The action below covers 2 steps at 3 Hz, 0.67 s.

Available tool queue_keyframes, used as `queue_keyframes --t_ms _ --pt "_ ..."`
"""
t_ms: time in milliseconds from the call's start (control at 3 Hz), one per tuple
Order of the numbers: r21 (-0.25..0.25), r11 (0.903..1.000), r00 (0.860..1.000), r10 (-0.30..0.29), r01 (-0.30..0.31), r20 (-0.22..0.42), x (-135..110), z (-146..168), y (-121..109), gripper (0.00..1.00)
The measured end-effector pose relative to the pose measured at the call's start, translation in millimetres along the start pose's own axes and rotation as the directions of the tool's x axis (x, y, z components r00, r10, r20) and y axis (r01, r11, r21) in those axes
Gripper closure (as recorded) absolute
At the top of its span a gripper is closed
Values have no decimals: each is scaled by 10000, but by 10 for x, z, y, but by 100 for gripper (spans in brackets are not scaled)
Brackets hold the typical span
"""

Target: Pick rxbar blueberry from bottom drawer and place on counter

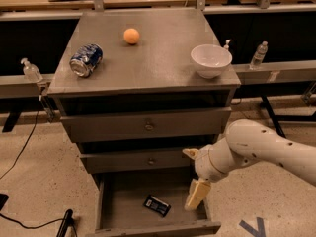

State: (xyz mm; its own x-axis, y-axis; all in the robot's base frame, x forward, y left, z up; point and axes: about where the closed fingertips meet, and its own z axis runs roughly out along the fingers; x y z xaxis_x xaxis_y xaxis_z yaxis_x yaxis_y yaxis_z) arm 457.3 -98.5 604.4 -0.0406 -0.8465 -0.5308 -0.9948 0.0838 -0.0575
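The snack bar is lying flat mid-floor in the open bottom drawer, its long axis running from back-left to front-right. The hand is hanging by the drawer's right wall, with the bar lying leftward of it. It is standing fully open.

Smooth, seemingly plastic gripper over matte grey bottom drawer; matte counter.
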Motion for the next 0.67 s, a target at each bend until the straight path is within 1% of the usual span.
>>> queue_keyframes --t_ms 333,667 --pt "1121 9928 9848 -612 431 1628 -174 295 -370 0" --pt "2401 9662 9439 -1627 934 2875 -293 674 -757 0"
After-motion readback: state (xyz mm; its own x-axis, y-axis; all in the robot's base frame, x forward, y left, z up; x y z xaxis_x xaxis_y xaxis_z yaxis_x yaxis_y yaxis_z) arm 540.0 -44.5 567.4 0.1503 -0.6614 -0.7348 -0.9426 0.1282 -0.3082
